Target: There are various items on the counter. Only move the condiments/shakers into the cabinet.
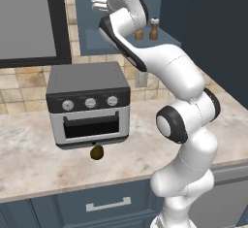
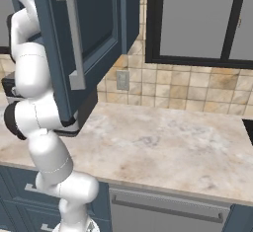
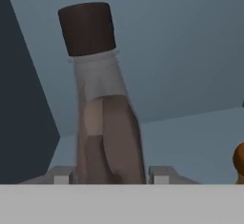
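Two shakers (image 1: 147,31) in left base view; syrup bottle (image 3: 102,99) close-up hand view.

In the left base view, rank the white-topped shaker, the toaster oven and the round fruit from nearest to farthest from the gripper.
1. White-topped shaker: on the cabinet shelf, just right of the gripper, which is raised into the cabinet.
2. Toaster oven: on the counter, well below the gripper.
3. Round fruit: on the counter in front of the oven, lowest and farthest.
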